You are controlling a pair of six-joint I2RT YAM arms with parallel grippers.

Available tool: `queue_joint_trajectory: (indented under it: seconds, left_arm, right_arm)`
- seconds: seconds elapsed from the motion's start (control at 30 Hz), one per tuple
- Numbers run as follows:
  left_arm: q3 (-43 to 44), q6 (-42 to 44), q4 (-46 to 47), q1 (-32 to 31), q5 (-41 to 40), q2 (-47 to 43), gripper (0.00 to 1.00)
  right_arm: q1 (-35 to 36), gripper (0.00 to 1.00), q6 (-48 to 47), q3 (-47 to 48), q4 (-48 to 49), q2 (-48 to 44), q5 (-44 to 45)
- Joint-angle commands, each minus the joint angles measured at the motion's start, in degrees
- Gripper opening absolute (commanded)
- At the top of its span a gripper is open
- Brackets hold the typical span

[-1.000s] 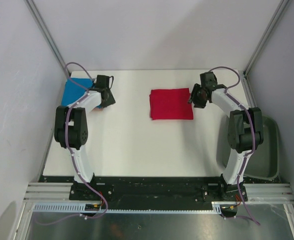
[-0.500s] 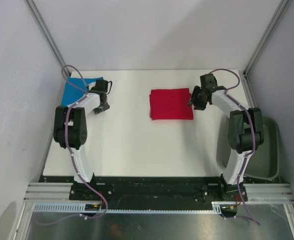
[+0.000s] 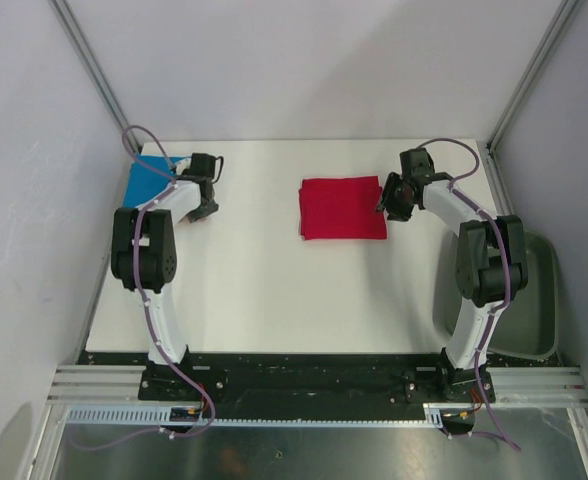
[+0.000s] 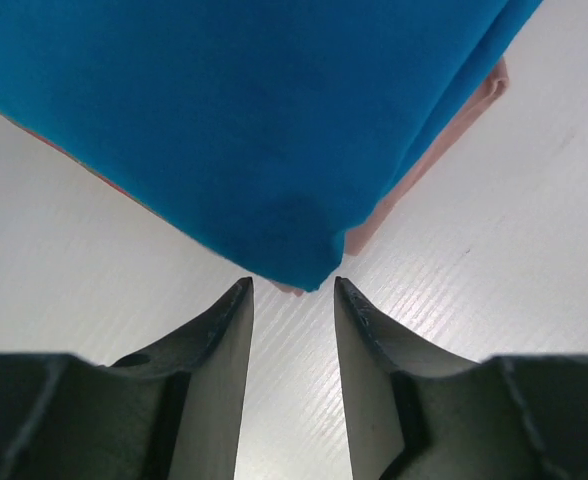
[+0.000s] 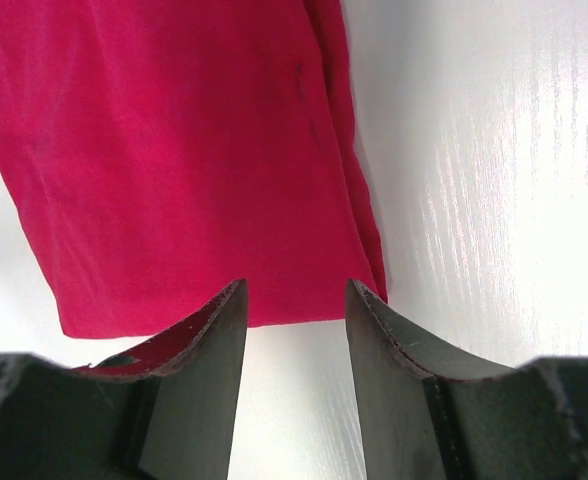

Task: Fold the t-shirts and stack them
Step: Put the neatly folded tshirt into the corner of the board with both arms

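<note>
There are no words, numbers or signs to read on anything in these pictures.

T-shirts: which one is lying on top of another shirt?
The blue t-shirt in the far left corner: an orange one peeks out from under it. The red t-shirt lies folded by itself in the middle.

The left end effector [image 4: 292, 287] and right end effector [image 5: 296, 287] both hang low, jaws slightly parted and empty.
</note>
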Motion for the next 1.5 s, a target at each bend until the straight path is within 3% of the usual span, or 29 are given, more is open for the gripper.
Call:
queue_joint_trajectory:
  seconds: [0.0, 0.73, 0.83, 0.93, 1.0, 1.07, 1.47]
  left_arm:
    - [2.79, -0.68, 0.22, 1.03, 0.35, 0.9, 0.42]
    - [7.04, -2.87, -4.19, 2.52, 2.62, 4.83, 0.37]
    - [7.55, -3.34, -4.88, 2.65, 2.98, 5.3, 0.31]
    - [7.17, -4.08, -5.12, 2.7, 3.57, 5.25, 0.18]
    - [6.1, -4.75, -5.16, 2.6, 4.47, 4.76, 0.06]
    - [4.43, -5.47, -5.06, 2.46, 5.33, 3.7, 0.01]
    - [-13.29, -15.02, -4.79, -4.12, 9.62, -9.16, 0.0]
  right_arm:
    - [0.12, 0.48, -0.32, -0.02, 0.91, -2.48, -0.85]
    - [-0.97, 0.47, -0.48, -0.3, 0.91, -2.24, -2.96]
    - [-1.2, 0.47, -0.45, -0.3, 0.87, -2.16, -3.29]
    - [-1.23, 0.47, -0.41, -0.3, 0.9, -2.14, -3.53]
    - [-1.3, 0.47, -0.45, -0.3, 0.78, -2.14, -3.57]
    - [-1.31, 0.47, -0.48, -0.41, 0.64, -2.25, -3.58]
    - [-1.26, 0.47, -0.09, -2.47, 0.72, -4.92, -3.78]
